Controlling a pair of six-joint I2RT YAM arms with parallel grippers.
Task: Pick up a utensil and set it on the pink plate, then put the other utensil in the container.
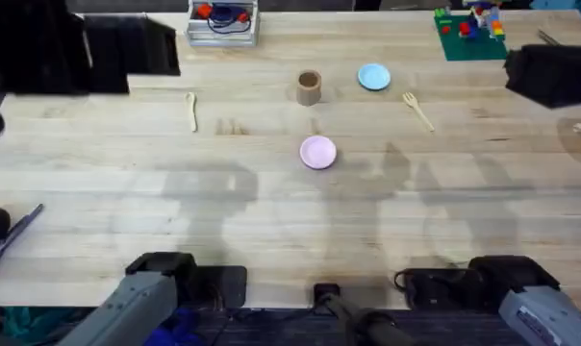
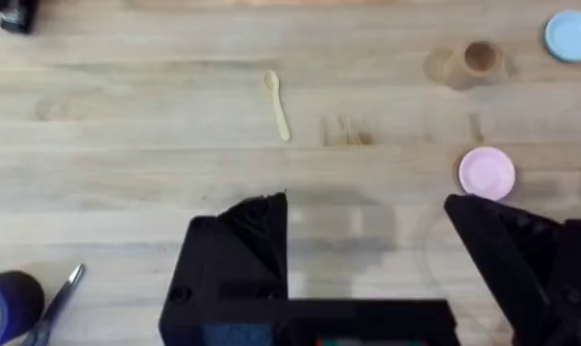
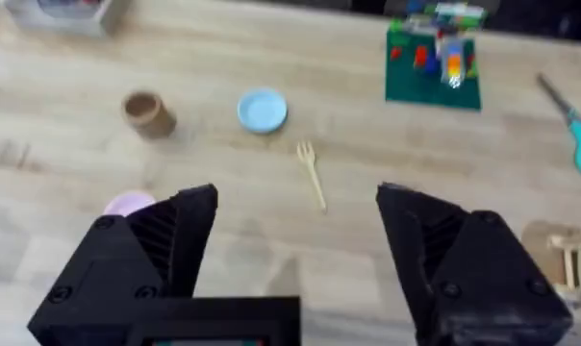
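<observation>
The small pale wooden spoon [image 1: 191, 110] lies flat, well apart from the round pale-pink plate [image 1: 317, 152] — probably light, stiff and thin, best pinched across its slim handle — while both grippers, left [image 2: 367, 240] and right [image 3: 295, 240], wait with fingers spread.

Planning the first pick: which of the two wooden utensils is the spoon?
The spoon lies left of the brown cup, rounded bowl, no tines. The fork lies right, beside the blue plate.
</observation>
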